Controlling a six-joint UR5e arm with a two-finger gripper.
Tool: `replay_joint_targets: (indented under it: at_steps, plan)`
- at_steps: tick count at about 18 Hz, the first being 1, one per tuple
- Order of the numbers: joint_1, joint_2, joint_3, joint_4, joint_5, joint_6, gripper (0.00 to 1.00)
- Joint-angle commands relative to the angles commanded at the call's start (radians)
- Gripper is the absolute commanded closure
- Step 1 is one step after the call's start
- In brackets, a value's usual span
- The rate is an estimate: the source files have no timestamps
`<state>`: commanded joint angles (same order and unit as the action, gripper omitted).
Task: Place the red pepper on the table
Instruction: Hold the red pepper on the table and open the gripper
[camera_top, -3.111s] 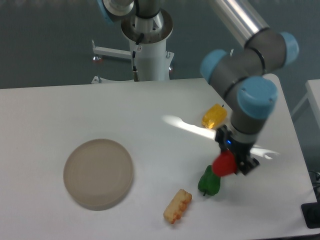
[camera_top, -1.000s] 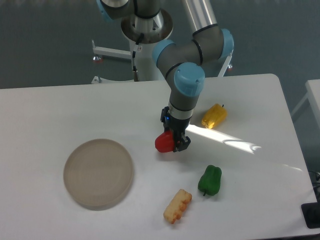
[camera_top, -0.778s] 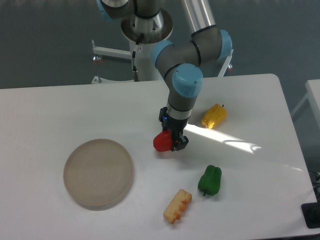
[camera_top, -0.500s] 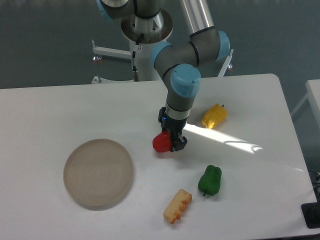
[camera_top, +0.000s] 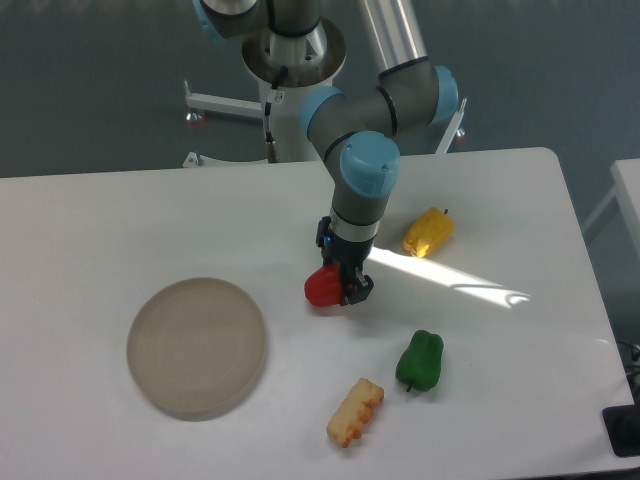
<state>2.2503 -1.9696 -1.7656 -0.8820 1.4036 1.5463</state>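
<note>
Gripper (camera_top: 340, 285): closed around red pepper (camera_top: 322, 289), held close to the table (camera_top: 120, 220) surface, right of the beige plate (camera_top: 197, 347); contact with the tabletop cannot be told

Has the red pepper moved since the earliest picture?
Yes. The red pepper went from beside the green pepper leftward toward the plate.

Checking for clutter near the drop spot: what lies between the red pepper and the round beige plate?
Nothing: in the camera view, only bare white table separates the red pepper from the plate.
</note>
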Motion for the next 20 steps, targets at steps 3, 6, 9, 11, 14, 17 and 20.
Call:
replay_joint_targets:
  at_steps: [3,6,9,11,14,17,20]
  plan:
    - [0.000,-0.002,-0.003,0.000,0.000,0.000,0.39]
    - [0.000,-0.002,-0.006,0.002,0.000,0.000,0.39]
    - [0.002,-0.002,-0.008,0.003,0.000,0.000,0.39]
    - [0.002,-0.002,-0.009,0.003,-0.002,-0.002,0.38]
    - [0.002,-0.002,-0.009,0.003,-0.002,-0.006,0.35]
    - [0.002,-0.002,-0.012,0.003,-0.002,-0.008,0.31]
    - [0.002,0.000,-0.014,0.003,-0.003,-0.009,0.27]
